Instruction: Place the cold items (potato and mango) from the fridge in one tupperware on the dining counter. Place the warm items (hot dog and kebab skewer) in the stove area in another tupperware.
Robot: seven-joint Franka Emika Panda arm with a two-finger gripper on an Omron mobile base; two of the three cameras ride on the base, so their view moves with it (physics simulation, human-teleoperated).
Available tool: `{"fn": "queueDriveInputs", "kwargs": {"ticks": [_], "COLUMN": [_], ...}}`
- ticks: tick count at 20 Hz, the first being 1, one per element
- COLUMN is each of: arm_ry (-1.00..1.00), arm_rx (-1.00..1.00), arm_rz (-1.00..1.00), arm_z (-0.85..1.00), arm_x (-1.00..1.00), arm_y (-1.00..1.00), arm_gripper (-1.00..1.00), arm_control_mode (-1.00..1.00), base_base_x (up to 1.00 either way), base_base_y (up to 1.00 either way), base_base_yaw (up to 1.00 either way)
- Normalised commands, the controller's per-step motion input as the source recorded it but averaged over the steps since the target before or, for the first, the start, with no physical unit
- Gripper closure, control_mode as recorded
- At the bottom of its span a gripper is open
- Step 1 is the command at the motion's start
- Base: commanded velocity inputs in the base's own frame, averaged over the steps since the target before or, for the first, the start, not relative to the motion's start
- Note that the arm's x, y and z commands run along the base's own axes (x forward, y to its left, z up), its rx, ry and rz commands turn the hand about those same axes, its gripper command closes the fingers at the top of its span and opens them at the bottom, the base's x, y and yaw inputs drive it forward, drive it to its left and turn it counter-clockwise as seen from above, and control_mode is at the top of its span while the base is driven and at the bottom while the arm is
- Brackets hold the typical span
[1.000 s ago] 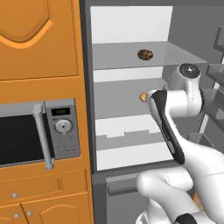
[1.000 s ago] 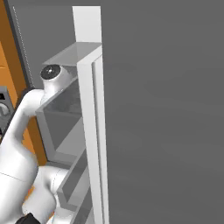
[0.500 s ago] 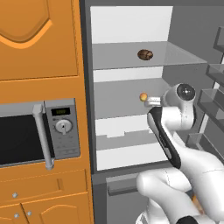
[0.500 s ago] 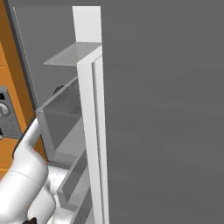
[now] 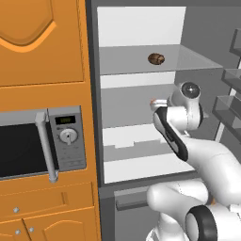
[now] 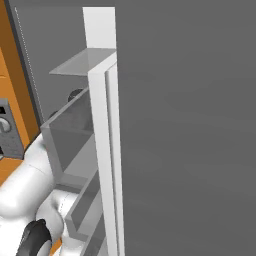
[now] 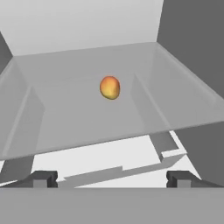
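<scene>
Mango (image 7: 110,87) sits mid-shelf (image 7: 78,127) in the fridge, dead ahead and slightly above your end effector (image 7: 112,178), whose fingers are spread wide and empty, so drive straight in along the shelf.

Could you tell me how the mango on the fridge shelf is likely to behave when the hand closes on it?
The mango looks smooth and egg-shaped, so it may slip or roll on the glass shelf if nudged off-centre. It seems firm and compact, probably holding its shape.
</scene>
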Motion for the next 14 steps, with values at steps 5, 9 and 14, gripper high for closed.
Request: {"fn": "queueDriveInputs", "kwargs": {"ticks": [5, 9, 14], "arm_ry": [0.03, -0.03, -0.01], "arm_rx": [0.00, 0.00, 0.00], "arm_rz": [0.00, 0.00, 0.00], "arm_z": [-0.14, -0.32, -0.13], "arm_x": [0.20, 0.22, 0.28], "arm_y": [-0.04, -0.11, -0.16], "arm_gripper": [-1.00, -1.00, -1.00], "arm_control_mode": [-1.00, -1.00, -1.00], "base_base_x": [0.00, 0.00, 0.00], "base_base_y": [0.00, 0.00, 0.00], "base_base_yaw": [0.00, 0.00, 0.00]}}
